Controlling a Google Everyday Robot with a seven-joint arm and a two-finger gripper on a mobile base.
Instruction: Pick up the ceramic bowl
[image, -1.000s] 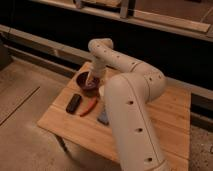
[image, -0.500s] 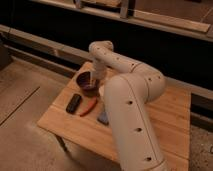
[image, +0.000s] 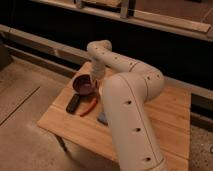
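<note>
Your arm (image: 131, 115) is filling the foreground; beyond it, the bowl (image: 82, 84) is sitting on the counter (image: 172, 112), near its far left corner. The tool (image: 94, 83) is hanging at the bowl's right rim, grip unreadable. Be checking the grip before lifting.

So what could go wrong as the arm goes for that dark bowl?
The claw sits at the ceramic bowl's right rim; a glossy rim could slip from a partial grip. The bowl lies near the table's left edge, so a nudge might push it off. A dark handheld object and red tool lie close by.
</note>
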